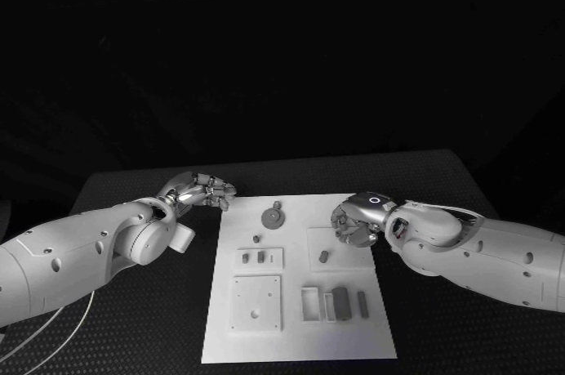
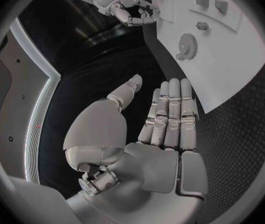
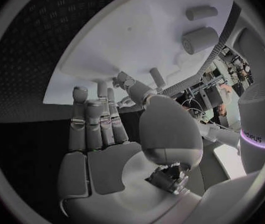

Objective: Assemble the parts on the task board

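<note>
The white task board (image 1: 295, 326) lies in the middle of the table. A round grey gear (image 1: 273, 218) sits near its far end, also seen as the gear (image 2: 187, 46). Small grey parts (image 1: 253, 258) stand mid-board, and longer ones (image 1: 341, 303) lie beside empty trays nearer me. My left hand (image 1: 200, 189) hovers by the board's far left corner; the left hand (image 2: 163, 119) is flat and holds nothing. My right hand (image 1: 357, 220) hangs over the board's right edge. A short grey peg (image 3: 159, 77) shows beside the thumb of the right hand (image 3: 101, 129); whether it is pinched I cannot tell.
Black perforated table (image 1: 141, 326) surrounds the board on all sides. Two grey cylinders (image 3: 199, 37) lie on the board nearer me than the right hand. A square plate (image 1: 255, 301) with holes lies on the board's near left.
</note>
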You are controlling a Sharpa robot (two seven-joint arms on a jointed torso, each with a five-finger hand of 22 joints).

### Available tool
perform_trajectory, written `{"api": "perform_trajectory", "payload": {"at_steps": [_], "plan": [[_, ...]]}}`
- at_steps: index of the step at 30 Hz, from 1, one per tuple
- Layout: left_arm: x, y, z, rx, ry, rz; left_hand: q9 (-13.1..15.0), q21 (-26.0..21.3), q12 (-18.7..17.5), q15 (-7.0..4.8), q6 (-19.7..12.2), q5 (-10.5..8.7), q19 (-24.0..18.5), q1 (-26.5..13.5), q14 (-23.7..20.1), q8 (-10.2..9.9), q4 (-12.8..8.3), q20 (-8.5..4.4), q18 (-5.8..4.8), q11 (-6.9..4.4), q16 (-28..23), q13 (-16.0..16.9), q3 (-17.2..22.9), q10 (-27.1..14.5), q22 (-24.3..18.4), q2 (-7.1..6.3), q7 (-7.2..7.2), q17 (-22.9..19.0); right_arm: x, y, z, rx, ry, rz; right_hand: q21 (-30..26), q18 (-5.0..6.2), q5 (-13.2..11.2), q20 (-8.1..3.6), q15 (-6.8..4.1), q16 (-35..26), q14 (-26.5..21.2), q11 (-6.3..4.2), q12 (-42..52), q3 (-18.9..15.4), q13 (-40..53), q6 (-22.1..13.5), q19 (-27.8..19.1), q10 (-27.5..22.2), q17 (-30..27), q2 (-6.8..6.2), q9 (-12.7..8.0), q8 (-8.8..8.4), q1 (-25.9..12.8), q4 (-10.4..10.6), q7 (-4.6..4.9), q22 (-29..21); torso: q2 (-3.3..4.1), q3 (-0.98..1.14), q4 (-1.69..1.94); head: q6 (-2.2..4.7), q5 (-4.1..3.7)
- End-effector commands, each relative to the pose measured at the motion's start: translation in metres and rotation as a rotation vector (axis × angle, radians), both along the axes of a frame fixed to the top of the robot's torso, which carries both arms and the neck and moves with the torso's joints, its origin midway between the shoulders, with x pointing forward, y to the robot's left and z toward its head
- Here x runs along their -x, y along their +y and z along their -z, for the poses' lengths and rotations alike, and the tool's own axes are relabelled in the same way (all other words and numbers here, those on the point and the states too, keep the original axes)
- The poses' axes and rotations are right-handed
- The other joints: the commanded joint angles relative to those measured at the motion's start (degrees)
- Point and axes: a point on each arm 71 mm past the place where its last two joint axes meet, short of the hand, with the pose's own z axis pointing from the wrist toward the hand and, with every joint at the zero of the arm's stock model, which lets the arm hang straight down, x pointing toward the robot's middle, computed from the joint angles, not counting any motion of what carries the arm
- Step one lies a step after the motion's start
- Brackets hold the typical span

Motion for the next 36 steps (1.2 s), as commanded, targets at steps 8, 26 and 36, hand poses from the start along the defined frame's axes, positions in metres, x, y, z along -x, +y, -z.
{"api": "perform_trajectory", "payload": {"at_steps": [8, 26, 36], "plan": [[0.000, -0.003, -0.001, 0.014, 0.001, 0.011, -0.07, -0.42, 0.08, 0.01, -0.43, -0.03, 0.32, -0.04, 0.42, 0.35, -0.01, 0.07, -0.44, 0.02, -0.45, -0.08, -0.32, -0.36, -0.09, 0.58, 0.16, 0.14, 0.005, 0.005, 0.010, 0.039, 0.022, -0.023, -0.46, 1.15, 0.19, -0.21, -0.97, -0.31, 0.80, -1.04, 0.15, 0.22, 0.21, 2.69, 0.64, 3.38, -0.10, 1.52, 0.28, 1.55, 0.07, 0.01, -1.05, 0.16, -0.02, 0.03, -0.06, -0.90, 0.69], [0.000, -0.002, 0.000, 0.010, 0.005, 0.005, -0.15, -0.56, 0.12, -0.01, -0.56, -0.02, 0.44, 0.19, 0.60, 0.36, -0.04, 0.07, -0.44, 0.04, -0.72, -0.11, -0.32, -0.44, -0.17, 0.59, 0.19, 0.35, 0.005, 0.009, 0.013, 0.081, -0.001, -0.040, -0.63, 1.15, 0.20, -0.72, -2.48, -0.56, 1.57, -2.61, 0.61, 0.45, 1.45, 6.05, 1.04, 7.19, -0.11, 5.32, 1.08, 3.25, 2.87, -0.48, -2.53, 0.62, -0.05, 0.18, -0.14, -1.38, 0.96], [0.000, -0.002, 0.000, 0.008, 0.009, 0.004, -0.32, -0.74, 0.07, -0.01, -1.08, -0.02, 0.57, 0.19, 0.74, 0.19, 0.01, 0.08, -0.45, 0.16, -1.10, -0.21, -0.48, -0.73, -0.26, 0.44, 0.42, 0.62, 0.008, 0.016, 0.025, 0.126, -0.016, -0.057, -1.45, 1.15, 0.20, -0.48, -1.56, -2.15, 0.60, -1.53, -1.76, 0.50, 0.85, 5.96, 0.54, 4.07, -0.73, 5.50, 1.16, 3.16, 3.46, -0.46, -2.43, 0.35, -0.03, 0.23, -0.08, -1.49, 1.08]]}}
